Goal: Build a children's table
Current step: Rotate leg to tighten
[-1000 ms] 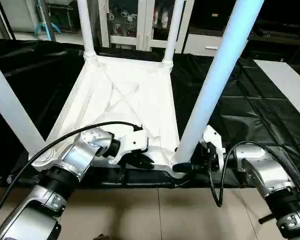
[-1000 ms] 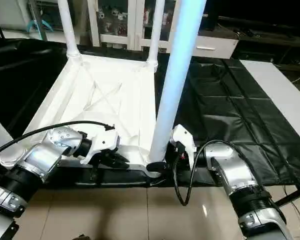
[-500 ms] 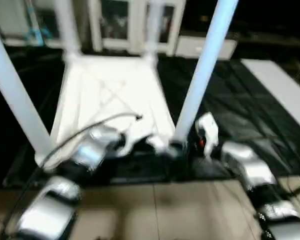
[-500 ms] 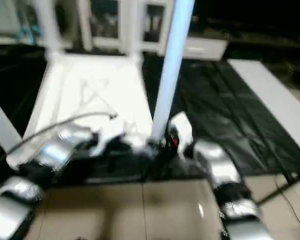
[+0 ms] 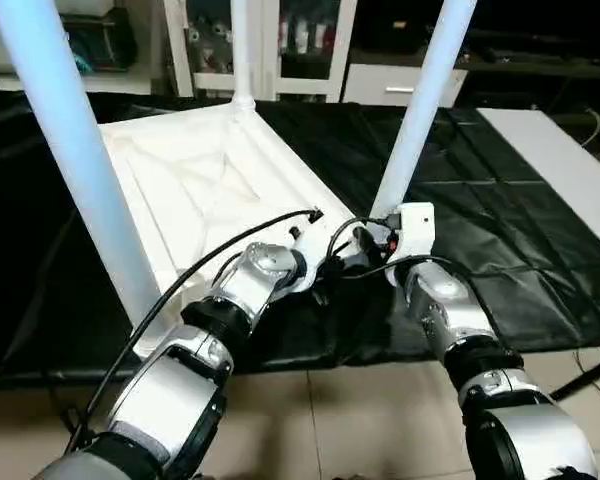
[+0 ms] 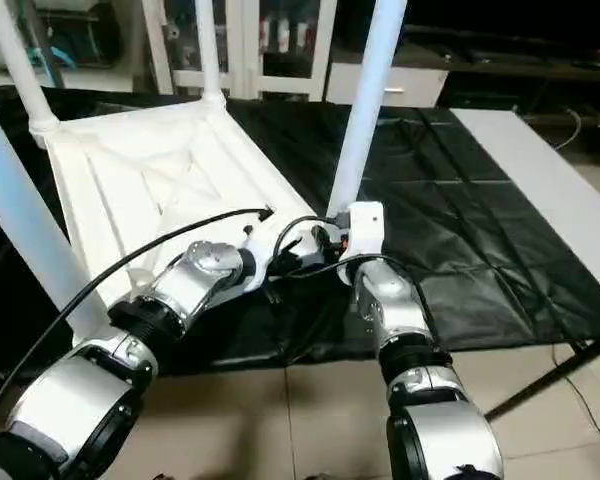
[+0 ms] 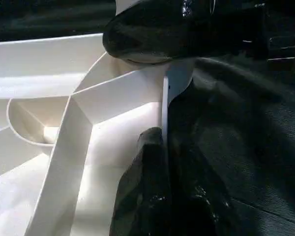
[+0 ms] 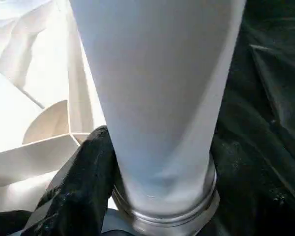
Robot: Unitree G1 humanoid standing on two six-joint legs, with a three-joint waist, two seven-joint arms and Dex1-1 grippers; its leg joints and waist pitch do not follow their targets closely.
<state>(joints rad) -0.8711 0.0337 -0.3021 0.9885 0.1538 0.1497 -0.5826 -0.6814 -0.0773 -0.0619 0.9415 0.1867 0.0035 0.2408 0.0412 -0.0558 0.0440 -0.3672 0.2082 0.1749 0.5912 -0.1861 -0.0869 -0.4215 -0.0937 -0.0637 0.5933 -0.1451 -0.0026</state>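
The children's table lies upside down: its white ribbed tabletop (image 5: 210, 180) rests on the black sheet with legs standing up from its corner sockets. My left gripper (image 5: 325, 270) is at the near right corner, shut on the tabletop's thin rim (image 7: 164, 113), one black finger (image 7: 140, 196) on each side of it. My right gripper (image 5: 365, 242) is closed round the base of the near right leg (image 5: 420, 100), just above its socket. In the right wrist view a black finger (image 8: 83, 191) presses against that leg (image 8: 157, 98).
A black sheet (image 5: 500, 230) covers the work surface; a white board (image 5: 560, 160) lies at its right. A white cabinet with glass doors (image 5: 280, 40) stands behind. The near left leg (image 5: 80, 150) rises close to my left arm. Black cables (image 5: 230, 245) arc over my forearms. Tiled floor (image 5: 360, 420) below.
The table has swung and shifted on the black sheet, moved by my grippers. Both grippers remain at the same corner, the left on the rim and the right on the leg's base.
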